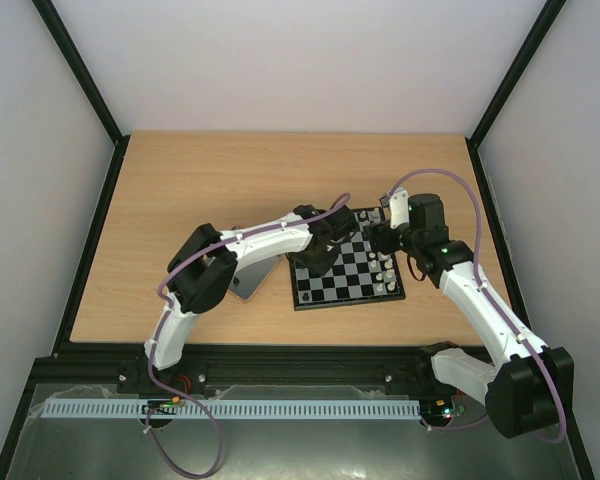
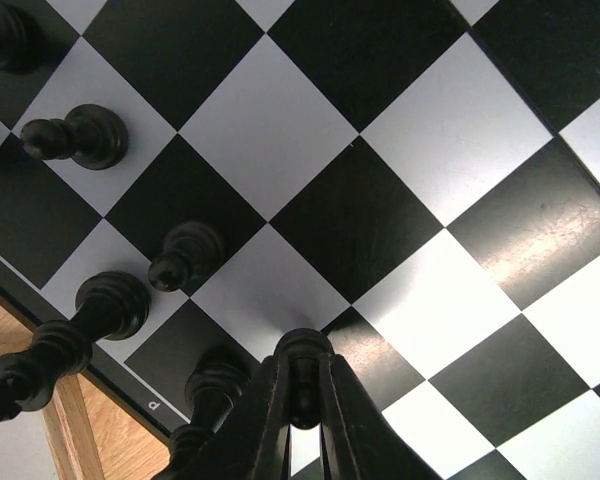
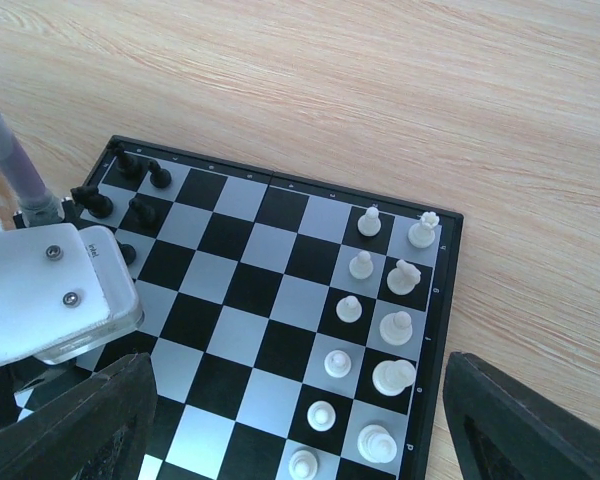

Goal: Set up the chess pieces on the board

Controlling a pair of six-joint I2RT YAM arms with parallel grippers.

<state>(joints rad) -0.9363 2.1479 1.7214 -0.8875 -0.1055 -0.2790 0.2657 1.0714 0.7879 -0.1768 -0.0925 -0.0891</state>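
Left fingers are pinched tight on one black piece, low over the board. Can't tell if the piece touches the board. Left gripper sits over the board's left half.

Right fingers are spread wide with nothing between them. Right gripper hangs above the board's right side.

The board lies flat on the wooden table, right of centre.
- **White pieces**: eleven in view, upright, in the two lines of squares along the right edge.
- **Black pieces**: a loose cluster at the far left corner. Several stand near the lettered edge by the left fingers, some leaning in the wrist view.
- **Middle squares:** bare.

A grey tray lies just beside the board's left edge, half hidden under the left arm. Can't tell what is in it.
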